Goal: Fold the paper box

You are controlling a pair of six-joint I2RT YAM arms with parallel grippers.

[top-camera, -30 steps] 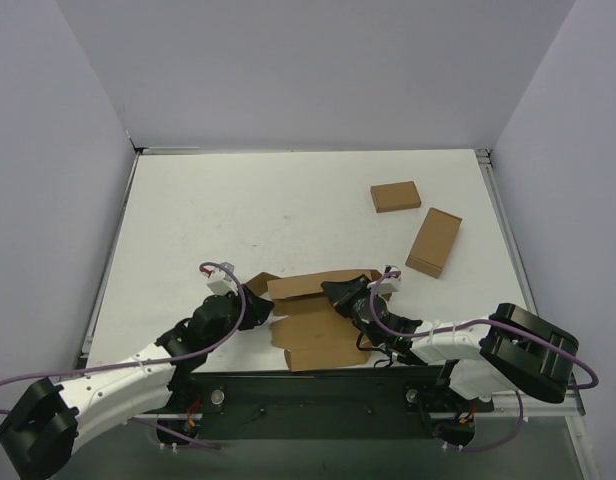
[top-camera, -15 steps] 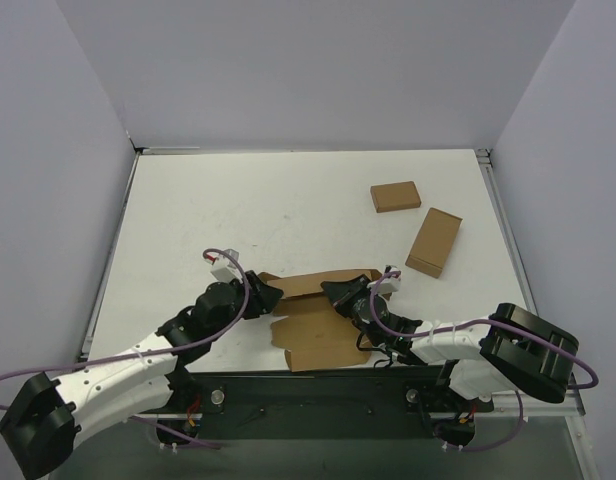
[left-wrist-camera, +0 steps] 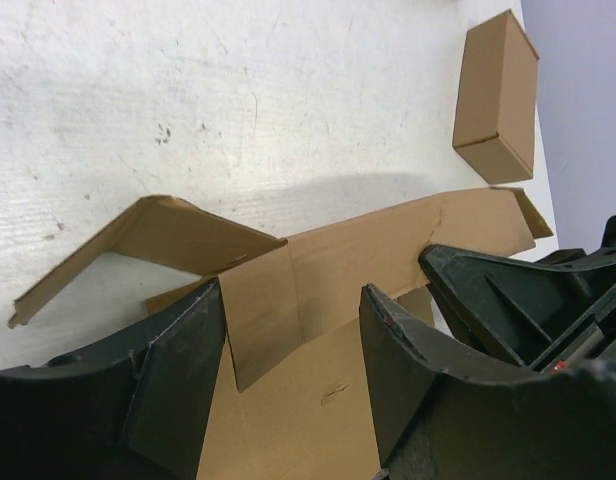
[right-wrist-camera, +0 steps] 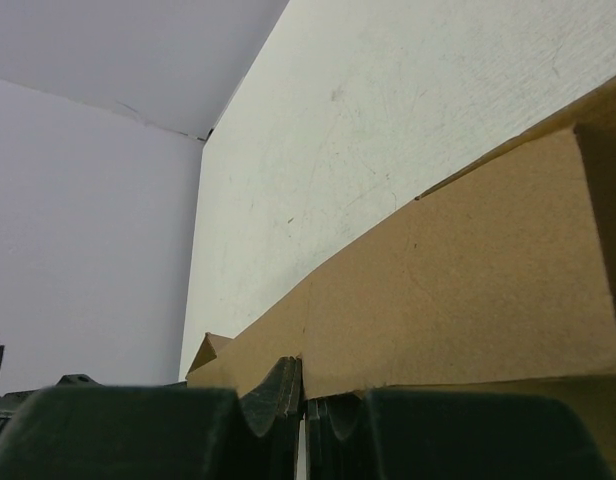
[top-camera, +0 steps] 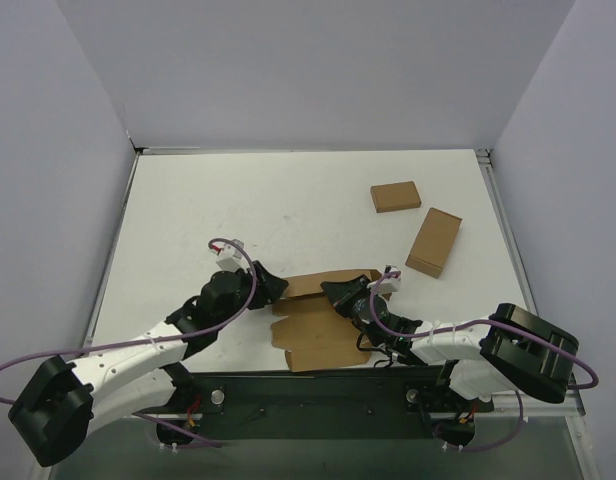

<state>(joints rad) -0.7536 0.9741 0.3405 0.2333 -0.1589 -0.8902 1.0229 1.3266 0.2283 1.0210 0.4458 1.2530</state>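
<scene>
The paper box [top-camera: 323,335] is a part-folded brown cardboard sheet at the near middle of the table, with its back wall raised. My left gripper [top-camera: 269,288] is open at the box's left rear corner. In the left wrist view its fingers [left-wrist-camera: 178,380] stand either side of an upright inner flap [left-wrist-camera: 258,310], and a loose side flap [left-wrist-camera: 168,235] angles off to the left. My right gripper [top-camera: 340,295] is shut on the box's back wall. In the right wrist view its fingertips [right-wrist-camera: 288,385] pinch the lower edge of that wall [right-wrist-camera: 468,290].
Two small ready-made brown boxes lie at the back right, one flat [top-camera: 395,196] and one angled [top-camera: 434,241]. The angled one also shows in the left wrist view [left-wrist-camera: 498,95]. Grey walls enclose the white table [top-camera: 238,200] on three sides.
My left arm has moved forward and to the right, up to the box's left rear corner, and now covers the left flap. The right gripper has kept its hold and not moved.
</scene>
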